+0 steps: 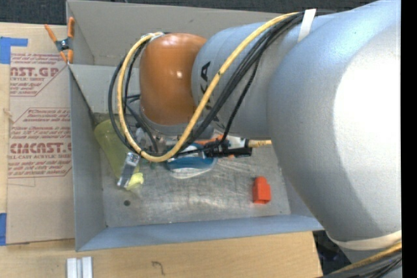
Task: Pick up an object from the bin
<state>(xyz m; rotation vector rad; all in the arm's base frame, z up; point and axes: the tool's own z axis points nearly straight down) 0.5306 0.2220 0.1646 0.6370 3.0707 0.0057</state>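
My gripper [151, 134] is low over the bin's left middle, and only a bit of its dark body shows under the arm's orange cover. Just left of it a translucent yellow-green tube-like thing [109, 142] lies along the left wall. At the tube's lower end is a small grey and yellow piece [131, 177]. Right below the gripper lies a blue and white flat thing [189, 165], partly hidden by cables. A thin stick with a black and orange grip [229, 148] points to the right from there.
A small orange block [261, 190] lies alone on the bin floor at the front right. The big grey arm and its cables cover the bin's back and right side. Bare floor shows along the front wall.
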